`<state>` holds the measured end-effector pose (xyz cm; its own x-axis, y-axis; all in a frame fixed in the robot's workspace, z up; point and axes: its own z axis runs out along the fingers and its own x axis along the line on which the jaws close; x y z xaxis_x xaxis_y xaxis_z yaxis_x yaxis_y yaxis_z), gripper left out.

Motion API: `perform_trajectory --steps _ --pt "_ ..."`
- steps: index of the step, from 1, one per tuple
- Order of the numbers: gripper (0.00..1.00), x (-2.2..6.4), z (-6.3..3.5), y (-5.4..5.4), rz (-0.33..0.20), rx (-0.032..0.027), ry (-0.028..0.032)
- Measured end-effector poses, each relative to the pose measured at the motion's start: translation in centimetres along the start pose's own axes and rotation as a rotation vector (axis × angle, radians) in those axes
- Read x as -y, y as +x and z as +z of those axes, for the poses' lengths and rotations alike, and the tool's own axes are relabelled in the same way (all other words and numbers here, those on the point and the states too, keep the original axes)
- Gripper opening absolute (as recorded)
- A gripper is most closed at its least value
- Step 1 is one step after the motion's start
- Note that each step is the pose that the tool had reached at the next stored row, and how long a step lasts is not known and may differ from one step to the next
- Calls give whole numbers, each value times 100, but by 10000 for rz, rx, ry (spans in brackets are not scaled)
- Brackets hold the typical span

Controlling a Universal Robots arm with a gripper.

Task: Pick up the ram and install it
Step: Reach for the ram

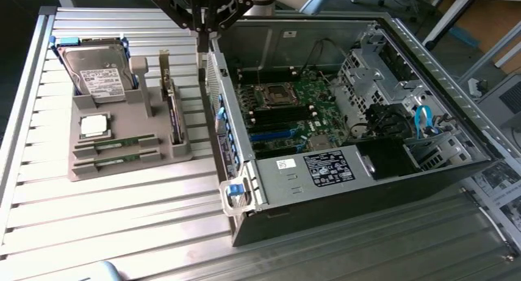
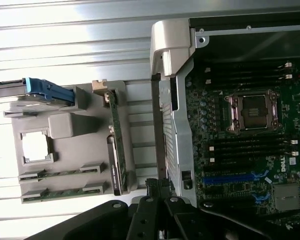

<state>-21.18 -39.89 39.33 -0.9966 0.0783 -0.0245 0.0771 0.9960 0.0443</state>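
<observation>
Evidently nothing is done yet: my gripper (image 1: 205,28), jaws closed and empty, hangs above the case (image 1: 382,199) edge, while the ram (image 1: 114,144) lies slotted in the tray (image 1: 150,128), well apart, the board's slots apparently bare.

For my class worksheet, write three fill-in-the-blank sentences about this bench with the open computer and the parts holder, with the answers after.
1. The grey plastic parts holder carries ___ long, thin green ram sticks standing on edge.
2. The silver hard drive with a white label sits in a ___ plastic carrier.
3. The black claw, near the open black computer case, has its jaws ___.
Missing words: two; blue; shut.
</observation>
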Motion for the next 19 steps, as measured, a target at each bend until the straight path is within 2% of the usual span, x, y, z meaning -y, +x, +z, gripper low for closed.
perform_trajectory --steps 19 --pt "11 13 -5 171 0 0 0"
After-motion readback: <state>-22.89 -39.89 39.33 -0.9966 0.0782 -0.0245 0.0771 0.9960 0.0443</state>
